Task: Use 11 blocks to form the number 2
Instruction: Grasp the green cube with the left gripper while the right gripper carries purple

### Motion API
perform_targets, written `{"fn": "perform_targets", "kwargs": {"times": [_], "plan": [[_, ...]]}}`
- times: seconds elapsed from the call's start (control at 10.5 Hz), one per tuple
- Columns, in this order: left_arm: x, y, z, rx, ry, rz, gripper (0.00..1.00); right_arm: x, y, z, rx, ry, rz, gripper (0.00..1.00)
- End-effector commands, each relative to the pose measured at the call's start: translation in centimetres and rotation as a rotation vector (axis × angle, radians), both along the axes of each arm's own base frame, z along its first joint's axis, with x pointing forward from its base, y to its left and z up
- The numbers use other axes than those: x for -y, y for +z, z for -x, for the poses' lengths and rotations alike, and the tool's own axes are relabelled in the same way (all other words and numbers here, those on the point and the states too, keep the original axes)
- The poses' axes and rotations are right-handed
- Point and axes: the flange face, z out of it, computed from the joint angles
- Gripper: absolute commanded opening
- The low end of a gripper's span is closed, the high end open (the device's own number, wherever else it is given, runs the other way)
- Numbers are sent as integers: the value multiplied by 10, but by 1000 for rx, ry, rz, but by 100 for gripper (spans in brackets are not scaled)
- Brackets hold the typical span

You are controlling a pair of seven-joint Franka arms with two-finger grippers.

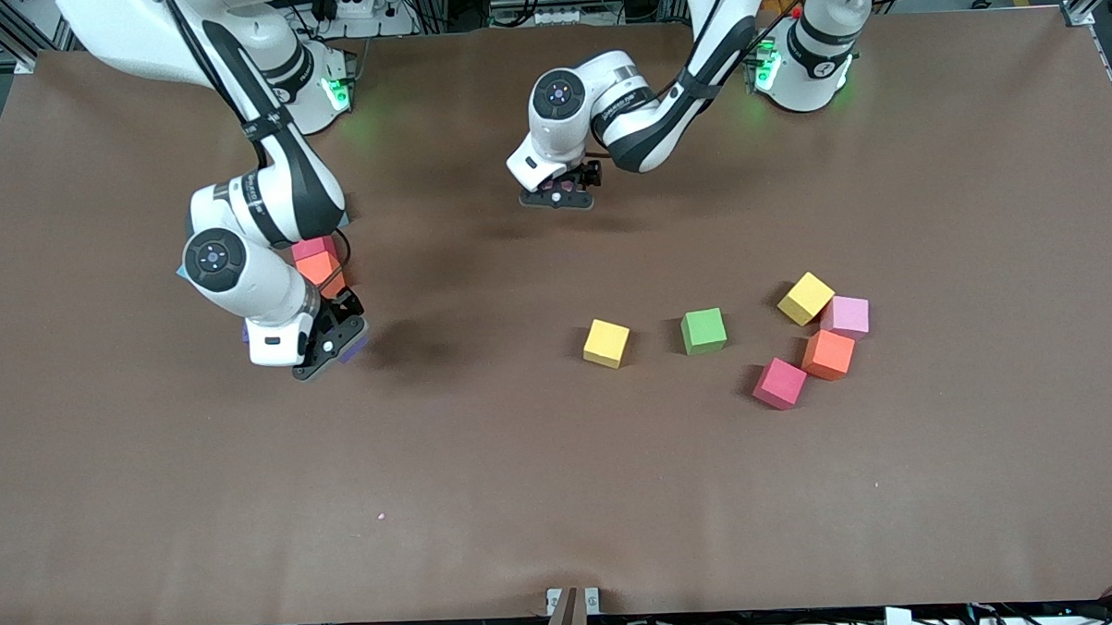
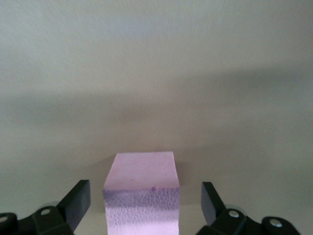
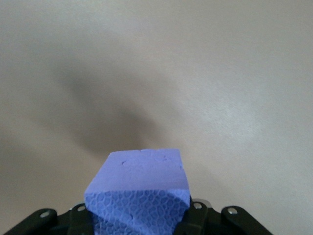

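Your left end effector sits low over the surface near the middle, close to the bases' edge, with its arm folded back at the elbow from its base. In the left wrist view its fingers are spread wide, and a pink block stands between them with a clear gap on each side, so it is not gripped.

Your right end effector hangs toward the right arm's end of the surface, the arm bent downward with the gripper pointing almost straight down. In the right wrist view it is pinching a purple block, held tilted, with bare surface under it. Just beside that wrist, partly hidden by it, you can see a red block and an orange block touching each other; how many more blocks lie there you cannot tell.

Toward the left arm's end lie six loose blocks: a yellow one, a green one near it, then a cluster of yellow, pink, orange and red.
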Motion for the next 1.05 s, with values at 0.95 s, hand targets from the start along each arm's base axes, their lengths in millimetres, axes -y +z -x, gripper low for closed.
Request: {"fn": "perform_targets", "kwargs": {"times": [0.95], "plan": [[-205,43,-254,102,320,14,100,-169,16,85,-23,590,46,42]]}}
